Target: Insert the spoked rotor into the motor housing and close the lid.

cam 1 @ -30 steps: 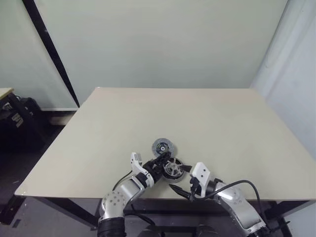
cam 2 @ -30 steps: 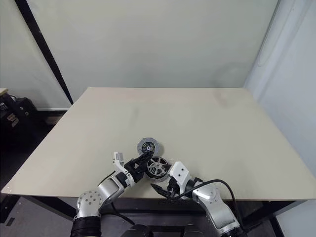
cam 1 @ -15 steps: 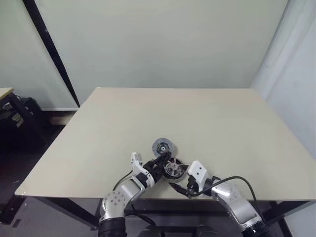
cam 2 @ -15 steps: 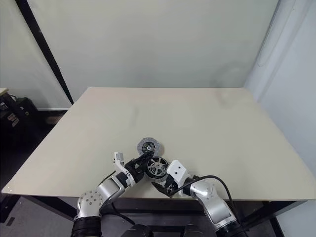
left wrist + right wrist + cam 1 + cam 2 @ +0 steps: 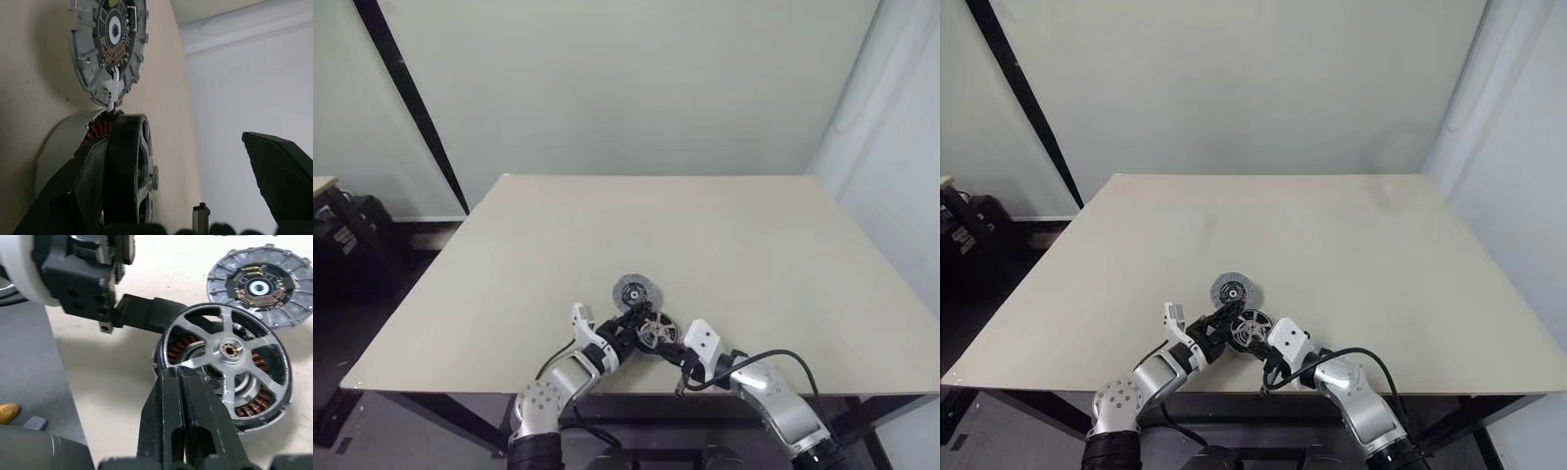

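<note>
Bare lab: plain table (image 5: 724, 235) (blank walls (image 5: 626, 88)).

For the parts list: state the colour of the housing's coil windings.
Copper-orange windings, seen through the spoked rotor; right wrist view.

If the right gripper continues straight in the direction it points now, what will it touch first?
Most likely the spoked rotor with dark rim and silver spokes, sitting over the copper-wound motor housing. The shut right gripper has its tips at the rotor's rim; whether they already touch is unclear.
</note>
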Motion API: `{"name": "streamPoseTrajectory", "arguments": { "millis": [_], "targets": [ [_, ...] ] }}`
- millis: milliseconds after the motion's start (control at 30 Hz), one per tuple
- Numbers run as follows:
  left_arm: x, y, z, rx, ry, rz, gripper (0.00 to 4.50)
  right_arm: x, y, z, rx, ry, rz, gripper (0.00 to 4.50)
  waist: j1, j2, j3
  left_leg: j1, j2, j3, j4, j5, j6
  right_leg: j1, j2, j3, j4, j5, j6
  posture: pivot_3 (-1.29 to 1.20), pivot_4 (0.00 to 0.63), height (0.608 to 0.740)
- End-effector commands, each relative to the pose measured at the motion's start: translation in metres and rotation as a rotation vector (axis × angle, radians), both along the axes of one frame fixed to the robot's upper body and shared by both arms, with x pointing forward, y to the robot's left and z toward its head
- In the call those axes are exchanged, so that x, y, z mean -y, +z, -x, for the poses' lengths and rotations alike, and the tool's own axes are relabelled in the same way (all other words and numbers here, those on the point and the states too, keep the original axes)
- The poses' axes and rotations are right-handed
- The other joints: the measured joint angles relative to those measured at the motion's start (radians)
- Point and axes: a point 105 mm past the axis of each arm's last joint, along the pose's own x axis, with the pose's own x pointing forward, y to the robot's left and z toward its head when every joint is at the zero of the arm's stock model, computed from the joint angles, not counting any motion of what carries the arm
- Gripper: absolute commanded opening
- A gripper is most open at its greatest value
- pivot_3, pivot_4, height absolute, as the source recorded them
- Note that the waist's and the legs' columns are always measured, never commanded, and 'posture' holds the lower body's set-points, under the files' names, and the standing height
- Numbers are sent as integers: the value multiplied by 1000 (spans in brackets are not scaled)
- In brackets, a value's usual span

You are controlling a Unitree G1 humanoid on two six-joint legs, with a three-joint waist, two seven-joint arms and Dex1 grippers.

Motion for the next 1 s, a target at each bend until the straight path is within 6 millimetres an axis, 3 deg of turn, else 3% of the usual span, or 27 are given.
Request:
{"name": "streamPoseTrajectory", "arguments": {
  "millis": [33, 767, 1000],
  "targets": [
    [16, 10, 3, 24, -67, 46, 4500, 1, 16, -9, 50, -21, -41, 11, 0, 0, 0, 0, 0, 0, 0, 0, 0, 0, 0, 0, 0, 0, 0, 0, 0, 740],
    [12, 11, 3, 16, -65, 56, 4500, 7, 20, -2, 24, 61, 9, 11, 2, 0, 0, -1, -1, -1, -6, 0, 0, -1, 0, 0, -1, 0, 0, 0, 0, 740],
    [12, 10, 4, 15, -69, 49, 4500, 7, 19, -3, 24, 44, 8, 2320, 2, 0, 0, -1, -1, -1, -6, 0, 0, -1, 0, 0, -1, 0, 0, 0, 0, 740]
  ]
}}
